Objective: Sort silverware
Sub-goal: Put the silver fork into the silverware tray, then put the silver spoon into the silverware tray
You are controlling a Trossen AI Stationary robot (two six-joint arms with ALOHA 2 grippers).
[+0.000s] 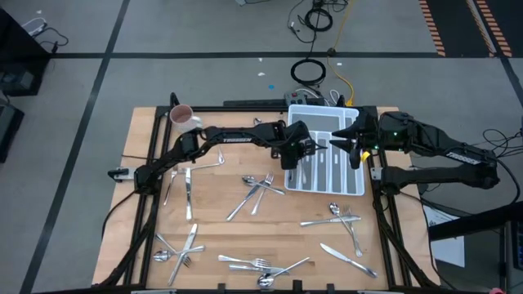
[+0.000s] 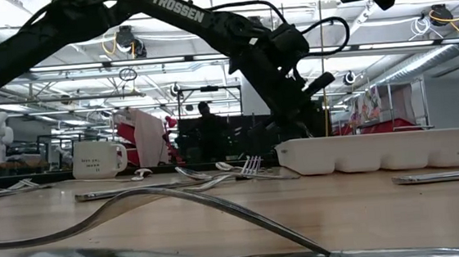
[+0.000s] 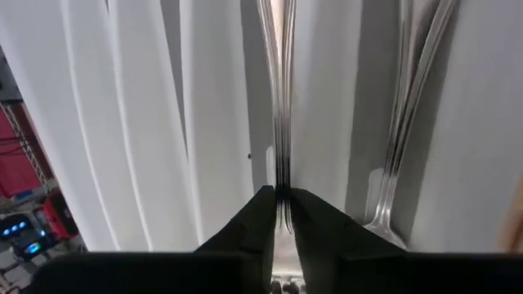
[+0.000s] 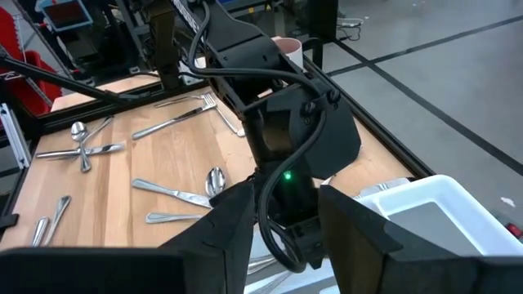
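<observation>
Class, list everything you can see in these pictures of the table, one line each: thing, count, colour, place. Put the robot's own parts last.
Slim shiny metal silverware loose on the table: well over a dozen forks, spoons and knives, silver, scattered across the wooden top.
Silverware inside the tray: several pieces, silver, lying lengthwise in the compartments; exact count unclear.
White compartmented plastic cutlery tray: one, white, far right part of the table.
White mug with pink inside: one, far left corner.
Wooden table: one, light wood, black frame.
Cables: a few, black and yellow, on the grey floor beyond the table.
Left gripper: one, black, over the tray, fingers close around a silver handle.
Right gripper: one, black, open, at the tray's right edge.
</observation>
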